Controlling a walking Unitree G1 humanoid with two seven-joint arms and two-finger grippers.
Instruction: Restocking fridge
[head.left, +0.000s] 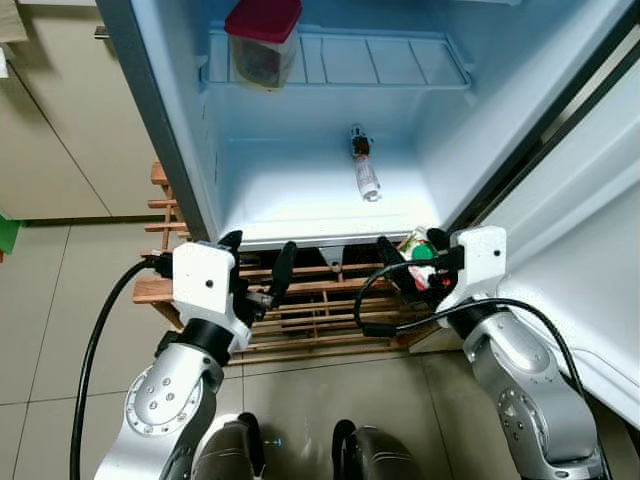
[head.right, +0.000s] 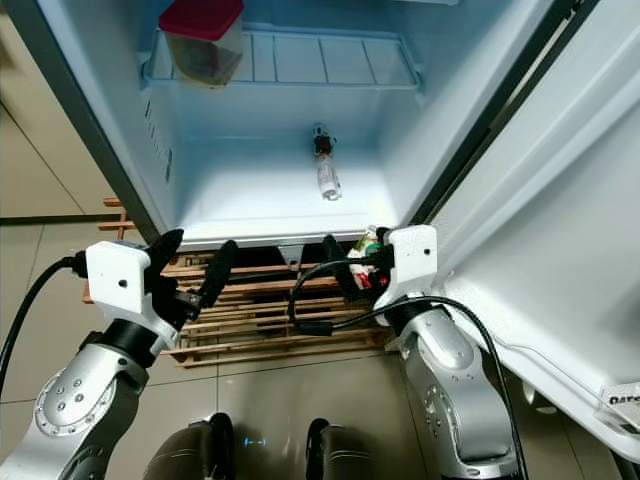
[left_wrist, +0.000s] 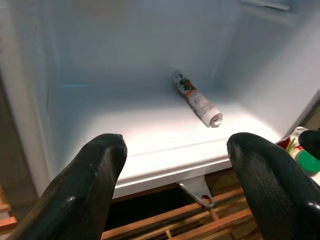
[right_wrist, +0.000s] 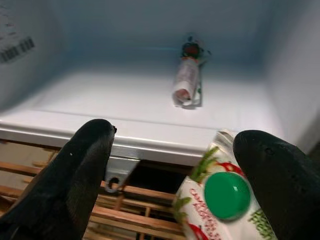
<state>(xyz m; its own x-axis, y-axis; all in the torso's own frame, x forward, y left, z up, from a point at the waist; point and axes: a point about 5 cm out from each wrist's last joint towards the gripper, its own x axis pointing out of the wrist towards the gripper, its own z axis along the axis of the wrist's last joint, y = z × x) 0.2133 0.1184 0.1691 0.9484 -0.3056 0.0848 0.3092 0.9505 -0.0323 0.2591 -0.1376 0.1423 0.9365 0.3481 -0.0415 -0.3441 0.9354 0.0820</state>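
From the head views, the open fridge (head.left: 300, 160) has a red-lidded container (head.left: 262, 42) on its upper shelf (head.left: 390, 62) and a rolled-up packet (head.left: 365, 172) lying on the floor of the compartment. The left tool (head.left: 258, 262) hangs wide, holding nothing, before the fridge's lower edge above a wooden rack (head.left: 300, 315).

From the right wrist, the right tool (right_wrist: 185, 170) is open around a carton (right_wrist: 220, 210) with a green cap, just outside the fridge edge.

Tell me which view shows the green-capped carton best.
The right wrist view: the carton sits close between the right gripper's fingers, green cap plain. The eye views show it small behind that gripper; the left wrist view catches just its edge.
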